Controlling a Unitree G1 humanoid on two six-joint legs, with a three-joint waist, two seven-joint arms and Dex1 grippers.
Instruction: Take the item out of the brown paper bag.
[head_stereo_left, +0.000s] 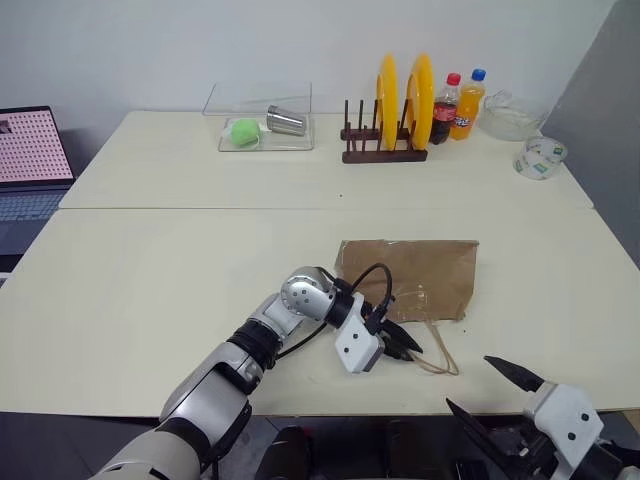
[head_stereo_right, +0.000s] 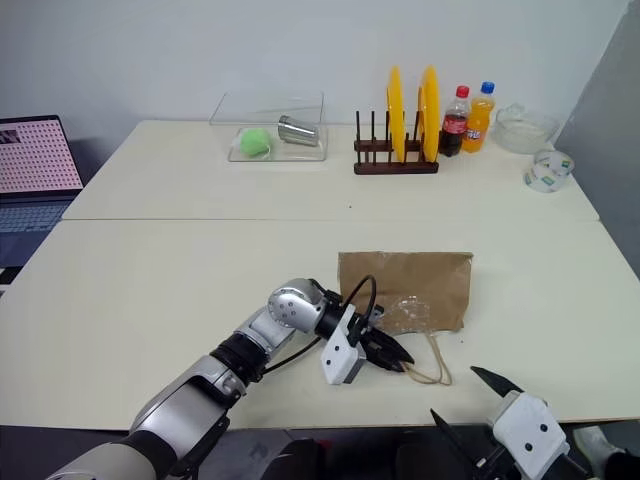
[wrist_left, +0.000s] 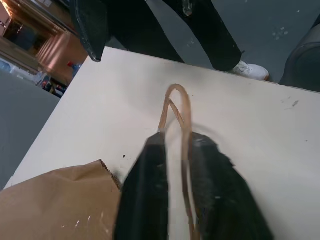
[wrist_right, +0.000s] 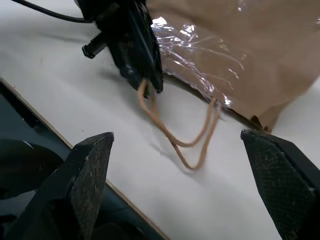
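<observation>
The brown paper bag (head_stereo_left: 410, 272) lies flat on the near table, its mouth facing the front edge. Crinkled clear film (wrist_right: 200, 47) shows at that mouth. The item is hidden. Two thin beige cord handles (head_stereo_left: 438, 358) trail from the mouth onto the table. My left gripper (head_stereo_left: 405, 350) is closing on these cords close to the bag; in the left wrist view the handle loop (wrist_left: 176, 102) runs out between the black fingers (wrist_left: 150, 185). My right gripper (head_stereo_left: 495, 395) hangs open at the front table edge, right of the handles and apart from them.
At the back stand a clear box (head_stereo_left: 258, 120) with a green ball and a steel cup, a rack with yellow plates (head_stereo_left: 400, 105), cola and orange soda bottles (head_stereo_left: 455, 105), a glass bowl (head_stereo_left: 510, 115) and tape (head_stereo_left: 540, 158). A laptop (head_stereo_left: 30, 165) sits far left.
</observation>
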